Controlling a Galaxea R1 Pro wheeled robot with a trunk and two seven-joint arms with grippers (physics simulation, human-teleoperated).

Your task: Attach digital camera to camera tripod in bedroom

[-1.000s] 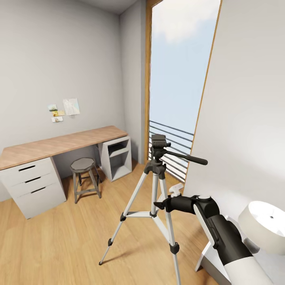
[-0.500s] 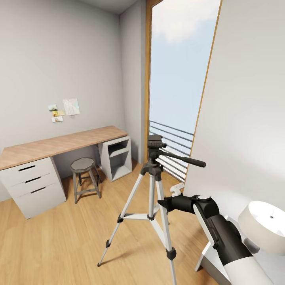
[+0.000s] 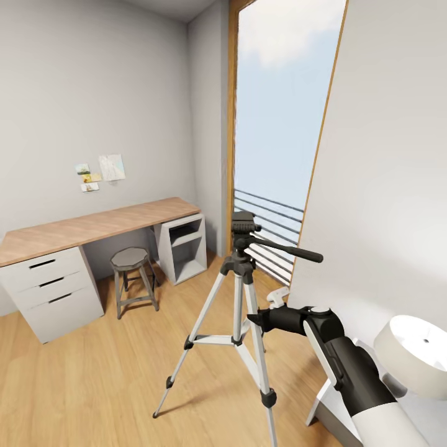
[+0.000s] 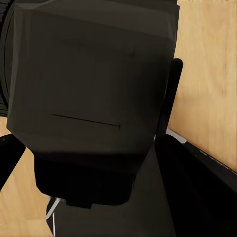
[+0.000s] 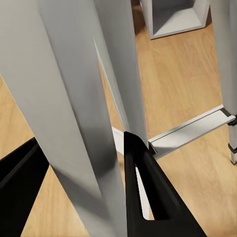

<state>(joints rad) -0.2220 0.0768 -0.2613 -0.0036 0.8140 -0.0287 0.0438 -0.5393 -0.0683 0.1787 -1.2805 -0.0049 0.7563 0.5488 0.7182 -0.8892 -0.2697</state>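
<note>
In the head view we see the camera tripod [image 3: 239, 292] standing on the wood floor [image 3: 93, 385] before the tall window [image 3: 279, 124], our right gripper [image 3: 256, 321] at its near leg. In the left wrist view a dark block, seemingly the digital camera [image 4: 94, 98], sits between our left gripper's [image 4: 84, 163] fingers; whether they clamp it we cannot tell. In the right wrist view our right gripper's [image 5: 81, 170] open fingers straddle a silver tripod leg [image 5: 74, 123].

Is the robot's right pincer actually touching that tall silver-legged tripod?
Cannot tell. In the right wrist view, a silver leg of the tripod stands between the right pincer's black fingers, filling most of the gap, yet no contact line shows plainly.
</note>
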